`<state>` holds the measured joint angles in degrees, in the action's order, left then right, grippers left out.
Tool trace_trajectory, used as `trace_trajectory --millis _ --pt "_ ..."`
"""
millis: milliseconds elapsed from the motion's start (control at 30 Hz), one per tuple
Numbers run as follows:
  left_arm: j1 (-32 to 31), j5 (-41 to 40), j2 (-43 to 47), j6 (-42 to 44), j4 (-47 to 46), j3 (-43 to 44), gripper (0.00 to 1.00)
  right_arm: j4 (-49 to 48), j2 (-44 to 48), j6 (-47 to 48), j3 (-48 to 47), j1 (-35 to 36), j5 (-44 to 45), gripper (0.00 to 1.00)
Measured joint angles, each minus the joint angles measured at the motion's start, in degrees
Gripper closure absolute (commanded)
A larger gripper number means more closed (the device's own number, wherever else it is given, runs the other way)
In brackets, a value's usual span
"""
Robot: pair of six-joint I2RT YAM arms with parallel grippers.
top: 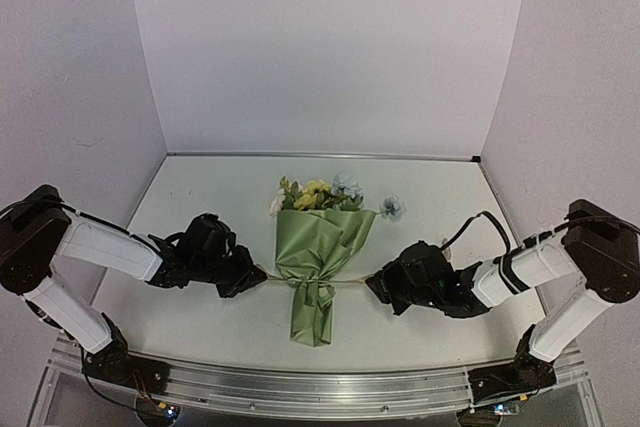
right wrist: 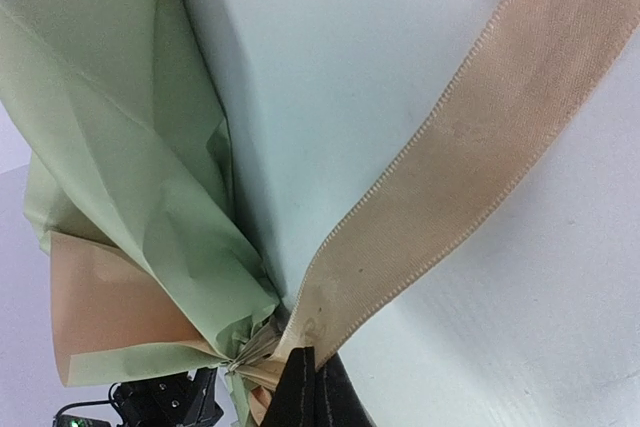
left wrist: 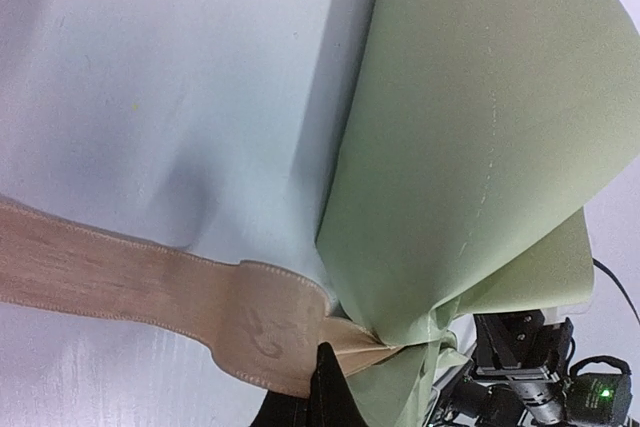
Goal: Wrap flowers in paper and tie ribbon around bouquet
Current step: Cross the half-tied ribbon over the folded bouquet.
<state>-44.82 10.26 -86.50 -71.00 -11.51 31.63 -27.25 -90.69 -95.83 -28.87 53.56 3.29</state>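
The bouquet point(top: 322, 247) lay at the middle of the table point(top: 200, 197), flowers point(top: 318, 194) at its far end, the olive-green paper point(top: 325, 237) pinched to a narrow neck nearer the bases. The ribbon point(top: 352, 281) circled that neck and ran out to either side. The left gripper point(top: 258, 277) and right gripper point(top: 372, 285) flanked the bouquet, each with fingers pressed together on a ribbon end.
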Motion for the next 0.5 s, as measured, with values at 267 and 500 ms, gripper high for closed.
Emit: trace_trajectory --millis 267,500 --pt "0.0 0.6 2.0 -0.8 0.1 -0.7 1.0 -0.6 1.9 0.4 1.9 0.0 -0.1 1.0" --pt "-0.1 0.1 7.2 1.1 3.5 1.1 1.0 6.7 12.1 4.0 1.2 -0.1 1.4 1.0"
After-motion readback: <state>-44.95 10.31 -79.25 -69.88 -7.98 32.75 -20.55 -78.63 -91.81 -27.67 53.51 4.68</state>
